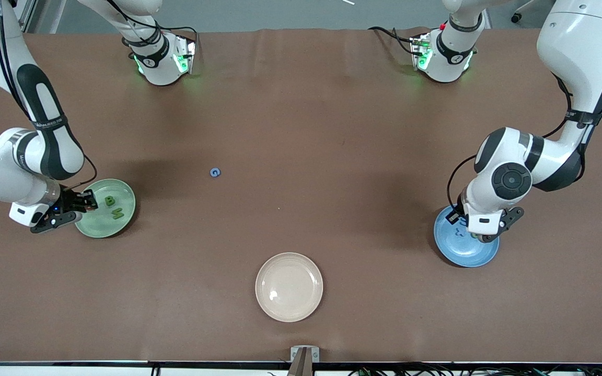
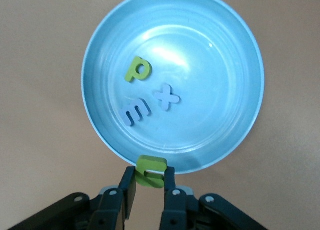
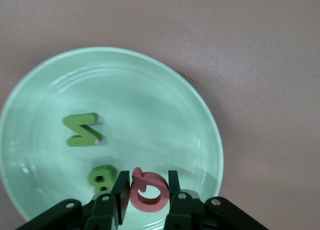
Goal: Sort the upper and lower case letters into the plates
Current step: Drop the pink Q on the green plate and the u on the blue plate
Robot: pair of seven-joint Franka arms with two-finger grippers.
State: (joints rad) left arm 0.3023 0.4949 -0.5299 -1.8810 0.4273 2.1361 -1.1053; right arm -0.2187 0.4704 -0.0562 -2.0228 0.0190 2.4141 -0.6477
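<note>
We note both grippers loaded: left gripper (image 2: 149, 182) pinches a lime-green foam letter (image 2: 151, 171) above the round blue plastic plate's (image 2: 220, 145) rim; right gripper (image 3: 145, 190) clamps a pink foam letter Q (image 3: 146, 189) over the round light-green plastic plate (image 3: 165, 105)

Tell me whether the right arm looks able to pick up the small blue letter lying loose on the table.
Probably not yet. The right hand is shut on a pink letter over the green plate. The path to the blue letter looks free, but it must release first.

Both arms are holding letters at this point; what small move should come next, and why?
Probably open the right gripper: its pink letter already hangs over the green plate, beside the B. The left gripper holds a green letter only at the blue plate rim.
</note>
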